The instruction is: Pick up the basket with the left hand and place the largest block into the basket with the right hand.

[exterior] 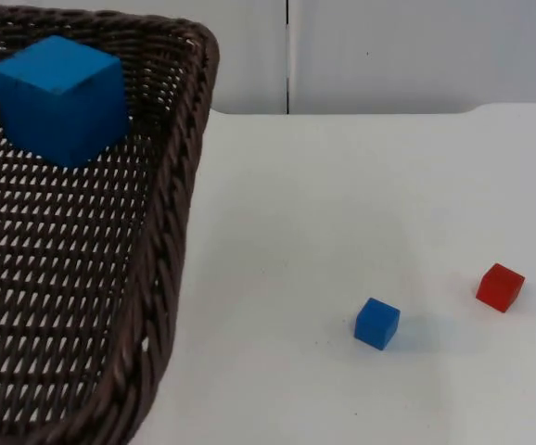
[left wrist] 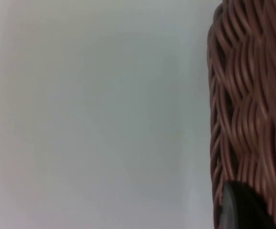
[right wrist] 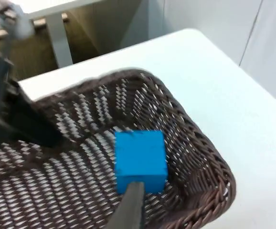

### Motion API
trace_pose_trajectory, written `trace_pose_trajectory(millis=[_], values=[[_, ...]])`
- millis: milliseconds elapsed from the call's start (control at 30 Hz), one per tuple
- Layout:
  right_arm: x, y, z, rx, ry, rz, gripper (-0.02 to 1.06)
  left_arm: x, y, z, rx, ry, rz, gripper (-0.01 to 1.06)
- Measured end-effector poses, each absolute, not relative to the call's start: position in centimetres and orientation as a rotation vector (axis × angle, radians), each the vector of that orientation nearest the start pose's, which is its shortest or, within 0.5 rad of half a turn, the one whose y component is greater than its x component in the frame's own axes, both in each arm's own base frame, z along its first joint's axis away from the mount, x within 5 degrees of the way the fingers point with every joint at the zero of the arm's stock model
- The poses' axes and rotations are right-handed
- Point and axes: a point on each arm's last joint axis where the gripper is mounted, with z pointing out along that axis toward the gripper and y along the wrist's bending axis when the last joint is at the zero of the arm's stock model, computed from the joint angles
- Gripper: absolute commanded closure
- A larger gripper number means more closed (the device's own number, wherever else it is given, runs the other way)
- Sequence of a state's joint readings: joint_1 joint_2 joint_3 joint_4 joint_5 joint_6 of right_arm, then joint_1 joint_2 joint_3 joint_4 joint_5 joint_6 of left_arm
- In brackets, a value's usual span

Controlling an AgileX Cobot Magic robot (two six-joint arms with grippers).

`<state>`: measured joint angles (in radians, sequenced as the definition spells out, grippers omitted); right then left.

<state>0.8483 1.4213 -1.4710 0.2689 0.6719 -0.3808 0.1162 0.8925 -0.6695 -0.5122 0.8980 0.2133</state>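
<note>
The dark brown wicker basket point(exterior: 171, 232) is raised close beneath the top camera, and the large blue block point(exterior: 59, 97) lies inside it, on the woven floor near the basket's far corner. In the right wrist view the same block point(right wrist: 141, 161) sits on the weave just inside the basket's corner rim point(right wrist: 209, 162).

The left gripper point(left wrist: 240, 207) is at the basket's outer wall point(left wrist: 248, 105), one black fingertip pressed against the wicker; the jaws are clamped on the wall of the basket. The right gripper point(right wrist: 131, 207) is out of the top view, off to the side of the large blue block, with one dark finger reaching toward it; whether its jaws are apart or together I cannot tell.

On the white surface point(exterior: 342, 204), well apart from the basket, a small blue block point(exterior: 376, 323) rests beside a small red block point(exterior: 500, 287), the red one farther from the basket.
</note>
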Motion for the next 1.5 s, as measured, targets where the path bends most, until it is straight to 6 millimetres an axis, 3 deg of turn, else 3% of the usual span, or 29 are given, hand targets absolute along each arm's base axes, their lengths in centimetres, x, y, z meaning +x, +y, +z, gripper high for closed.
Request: trace_pose_trajectory(millis=[367,667,700,967,1200,1267,1500], values=[[17.2,21.5,42.2,-1.083,1.767,0.583,0.22,20.4,-1.8,25.9,-0.127,2.478,-0.606,1.05],[14.9,18.7,42.2,-1.026,1.72,0.601,0.22,24.7,-2.8,20.8,-0.119,2.55,-0.634,1.05],[14.9,18.7,42.2,-1.026,1.72,0.601,0.22,24.7,-2.8,20.8,-0.119,2.55,-0.634,1.05],[14.5,18.4,42.1,-1.012,1.743,0.618,0.22,27.4,-5.6,15.2,-0.142,2.601,-0.527,1.05],[14.5,18.4,42.1,-1.008,1.746,0.621,0.22,29.5,-7.6,13.0,-0.036,2.614,-0.513,1.05],[14.5,18.3,42.1,-1.009,1.752,0.622,0.22,31.0,-8.4,12.1,-0.02,2.621,-0.523,1.05],[14.5,18.3,41.9,-1.023,1.768,0.62,0.22,33.6,-8.9,10.2,-0.026,2.635,-0.522,1.05]])
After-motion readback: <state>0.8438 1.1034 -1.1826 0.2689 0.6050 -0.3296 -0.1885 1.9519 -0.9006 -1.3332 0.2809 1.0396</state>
